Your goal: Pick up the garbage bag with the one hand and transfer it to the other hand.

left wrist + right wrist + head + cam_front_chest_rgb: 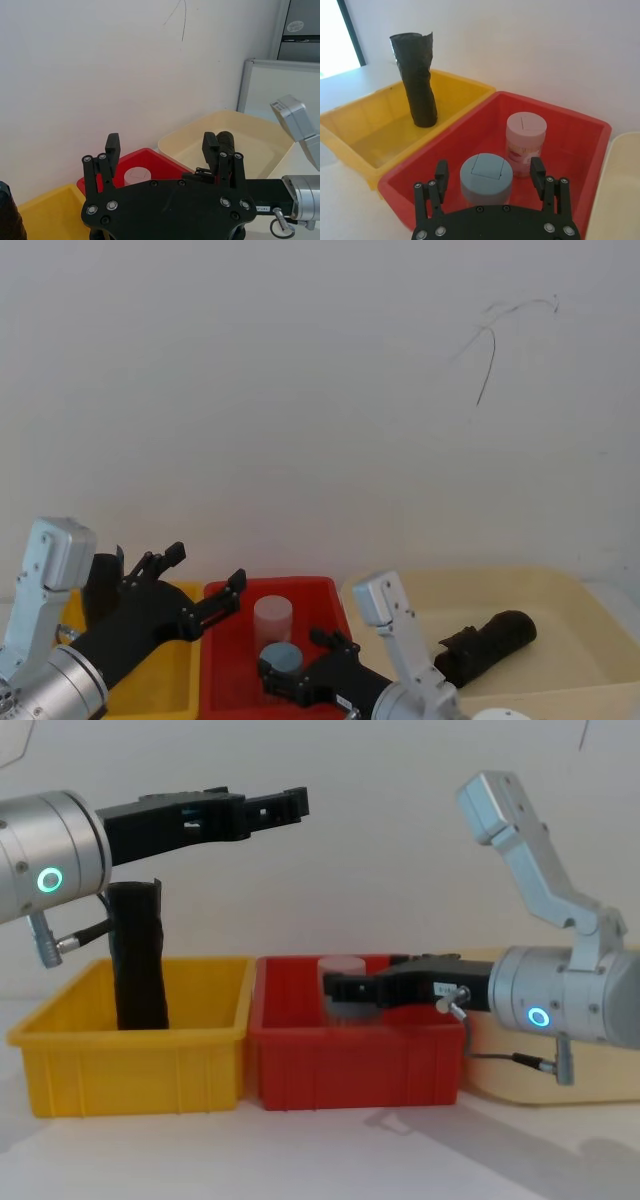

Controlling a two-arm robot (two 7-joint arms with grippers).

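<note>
Chest view | garbage bag upright (yellow bin) | below spread, empty left gripper fingers

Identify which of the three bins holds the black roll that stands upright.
The yellow bin: the garbage bag stands upright in it. The red bin holds two jars, and the cream bin's dark roll lies on its side.

Left end effector raised, fingers spread, empty; right end effector lower, also spread.
</note>
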